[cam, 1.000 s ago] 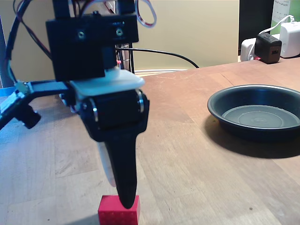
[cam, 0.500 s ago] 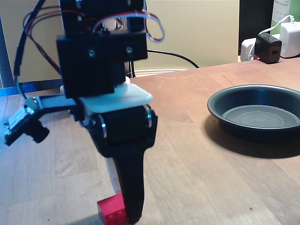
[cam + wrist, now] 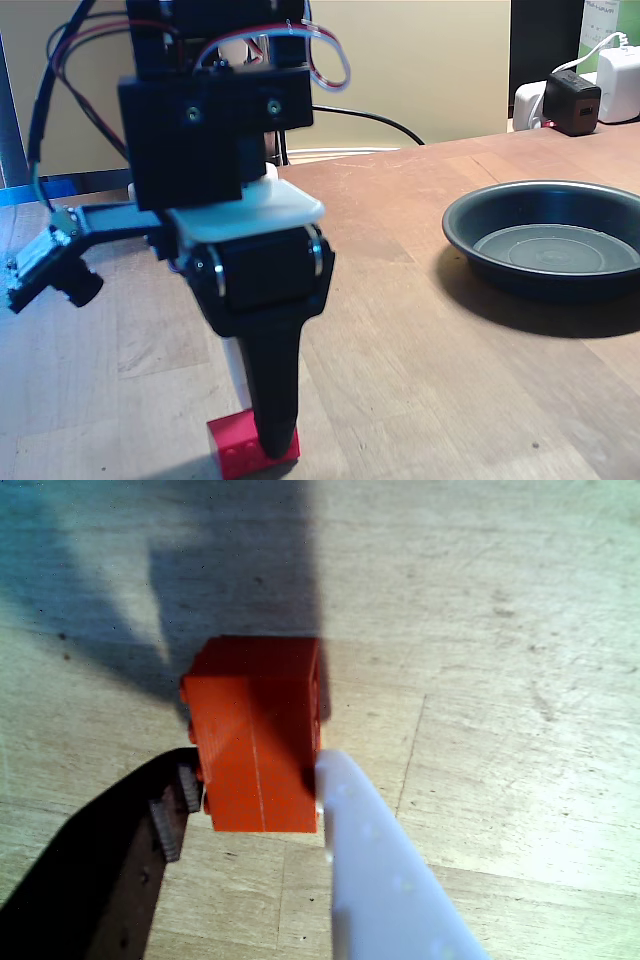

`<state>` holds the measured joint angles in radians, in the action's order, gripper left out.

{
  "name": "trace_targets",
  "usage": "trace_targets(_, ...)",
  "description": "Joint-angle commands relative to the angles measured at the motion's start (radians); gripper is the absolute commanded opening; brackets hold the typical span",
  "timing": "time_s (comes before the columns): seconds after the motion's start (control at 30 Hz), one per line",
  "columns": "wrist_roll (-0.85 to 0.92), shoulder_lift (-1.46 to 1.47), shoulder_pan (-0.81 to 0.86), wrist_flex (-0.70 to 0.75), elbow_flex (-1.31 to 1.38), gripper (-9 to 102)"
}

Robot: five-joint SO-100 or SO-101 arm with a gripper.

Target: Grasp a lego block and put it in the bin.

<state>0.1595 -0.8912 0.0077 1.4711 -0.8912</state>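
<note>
hand [image 3: 258, 805] clenched on the lego block [image 3: 258, 735], low over the worktop [image 3: 400, 330], well apart from the bin [image 3: 470, 225]

One red lego block [image 3: 240, 451] lies on the one wooden table [image 3: 420, 330]; one round dark bin [image 3: 548, 240] sits on it too; one arm carries one gripper [image 3: 258, 798] with two fingers, one black and one white. At the far edge stand two chargers: one black [image 3: 572, 100], one white [image 3: 620, 84].
</note>
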Motion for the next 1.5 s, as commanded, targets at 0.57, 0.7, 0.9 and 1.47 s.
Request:
trace_targets(0.57, -0.003, -0.043, -0.006, 0.098, 0.023, 1)
trace_targets(0.7, -0.005, -0.150, -0.008, 0.147, -0.038, -1)
trace_targets(0.9, -0.005, -0.325, -0.025, 0.127, -0.229, -1)
trace_targets(1.47, -0.354, -0.676, -0.313, 0.124, -0.600, -1)
